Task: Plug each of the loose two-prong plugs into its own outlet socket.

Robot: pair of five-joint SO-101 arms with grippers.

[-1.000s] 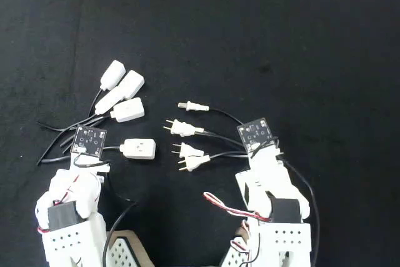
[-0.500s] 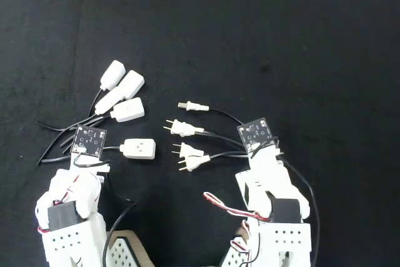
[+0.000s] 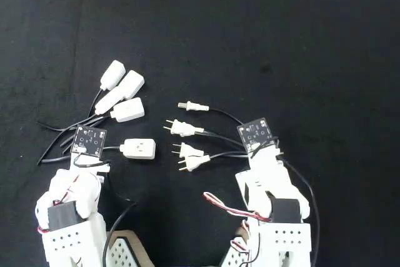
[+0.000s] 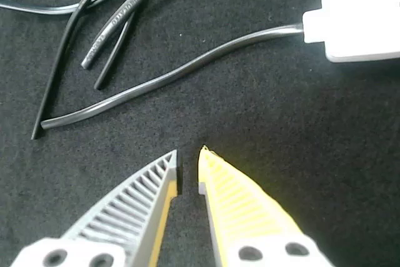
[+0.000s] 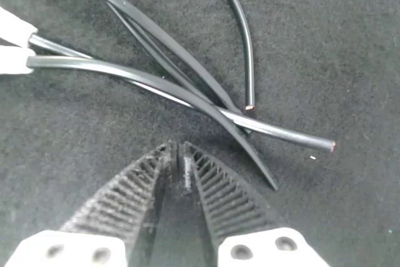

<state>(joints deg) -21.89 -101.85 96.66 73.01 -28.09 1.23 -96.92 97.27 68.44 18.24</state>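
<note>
High view, sockets: I count four white outlet sockets (image 3: 127, 109) in a loose cluster at about 9 o'clock from the middle of the black table (image 3: 312, 60)
High view, plugs: four two-prong plugs (image 3: 181, 129) lie in a column at 3 o'clock of the sockets, prongs pointing to 9 o'clock, each apart from every socket
High view, arms: my left arm (image 3: 69, 214) sits at 7 o'clock on the table, my right arm (image 3: 275, 201) at 5 o'clock
Left wrist view, claw: the left gripper (image 4: 187, 154) has its fingers drawn together with a small but clear gap, nothing between them, over bare cloth
Left wrist view, socket: one white socket lies ahead and off to the side, well apart from the tips; black cables (image 4: 169, 78) run across between it and the claw
Right wrist view, claw: the right gripper (image 5: 178, 149) is closed tip to tip and empty
Right wrist view, cables: black cables with cut ends cross just ahead of the tips, not touching them
</note>
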